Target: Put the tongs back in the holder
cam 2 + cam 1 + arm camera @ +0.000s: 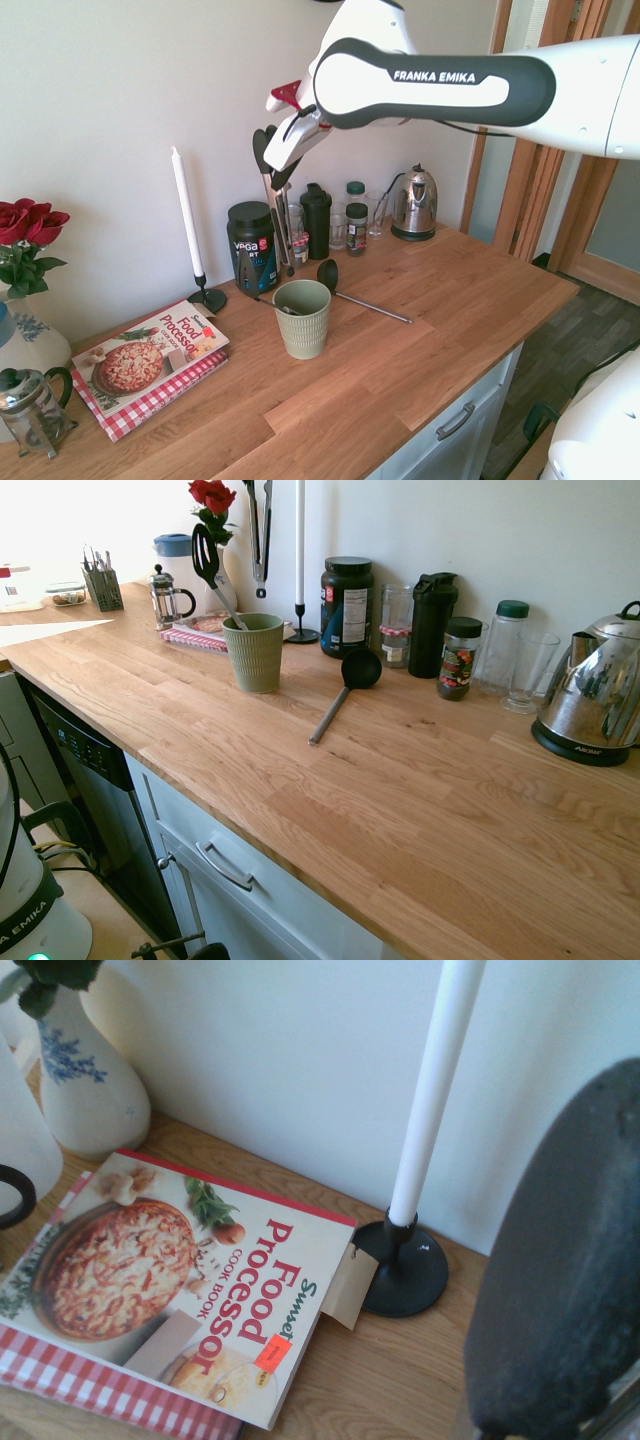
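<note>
The gripper (272, 158) hung high over the back of the wooden surface (400, 780), its jaws pressed together on the tongs near their black tips. The tongs dangled nearly upright in the air, black tips up, touching nothing below. In the second exterior view they hung in front of the dark supplement tub (252, 246), their lower end level with its lower half, up at about 11 o'clock from the holder (302, 317) and not yet over its mouth. In the first exterior view only the two grey arms showed, dropping from the top edge at about 12 o'clock above the holder, just beside the white candle (299, 542).

The holder stood upright on the surface, and a black slotted spatula (206, 558) leaned out of it toward 11 o'clock in the first exterior view. A black ladle (346, 687) lay flat on the surface at the holder's 3 o'clock in that view, bowl toward the wall, handle running toward the front edge, apart from the holder.

The wrist view looked down on a Sunset Food Processor cook book (170, 1290), the candle's dark round base just beside the book's corner, and a blue-patterned white vase (85, 1085) by the wall. A large blurred dark shape filled that view at about 4 o'clock.
</note>
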### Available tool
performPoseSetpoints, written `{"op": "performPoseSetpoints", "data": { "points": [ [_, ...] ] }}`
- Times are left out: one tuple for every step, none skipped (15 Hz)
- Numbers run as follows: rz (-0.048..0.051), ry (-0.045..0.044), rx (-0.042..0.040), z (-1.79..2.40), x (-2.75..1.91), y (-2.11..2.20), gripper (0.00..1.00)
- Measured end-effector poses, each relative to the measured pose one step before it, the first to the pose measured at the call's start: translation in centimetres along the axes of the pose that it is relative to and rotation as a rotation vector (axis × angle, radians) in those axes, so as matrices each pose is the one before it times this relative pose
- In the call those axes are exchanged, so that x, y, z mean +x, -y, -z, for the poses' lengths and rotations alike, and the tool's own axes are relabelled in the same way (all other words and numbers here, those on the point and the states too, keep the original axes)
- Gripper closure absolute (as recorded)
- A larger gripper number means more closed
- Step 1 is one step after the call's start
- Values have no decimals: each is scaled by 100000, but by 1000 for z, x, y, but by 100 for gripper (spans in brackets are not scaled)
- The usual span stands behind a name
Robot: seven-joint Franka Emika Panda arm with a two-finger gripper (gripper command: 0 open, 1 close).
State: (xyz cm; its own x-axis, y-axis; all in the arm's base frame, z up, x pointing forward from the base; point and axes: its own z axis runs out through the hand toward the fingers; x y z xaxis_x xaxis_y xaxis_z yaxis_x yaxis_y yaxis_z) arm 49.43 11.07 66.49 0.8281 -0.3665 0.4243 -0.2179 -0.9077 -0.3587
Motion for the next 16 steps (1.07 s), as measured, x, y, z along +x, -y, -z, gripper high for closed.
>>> {"op": "performPoseSetpoints", "data": {
  "points": [
    [-679,139,-649,-1395,-184,-324,100],
    [-595,142,-675,-1057,-123,-263,100],
    [-481,259,-933,-914,-137,-276,100],
    [-464,309,-771,-844,-228,-312,100],
    [-299,686,-916,-874,-303,-349,100],
    [-90,706,-1118,-902,-370,-424,100],
    [-134,637,-895,-945,-408,-453,100],
    [-75,676,-717,-886,-451,-412,100],
    [151,790,-645,-748,-485,-255,100],
    [120,597,-485,-720,-484,-232,100],
    [26,544,-547,-739,-469,-311,100],
    [-34,565,-591,-685,-418,-338,100],
    [-133,447,-456,-585,-317,-308,100],
    [-107,488,-421,-471,-248,-240,0],
    [-54,291,-299,-230,-156,-115,0],
    [88,-13,-267,-45,-73,53,0]
  ]
}}
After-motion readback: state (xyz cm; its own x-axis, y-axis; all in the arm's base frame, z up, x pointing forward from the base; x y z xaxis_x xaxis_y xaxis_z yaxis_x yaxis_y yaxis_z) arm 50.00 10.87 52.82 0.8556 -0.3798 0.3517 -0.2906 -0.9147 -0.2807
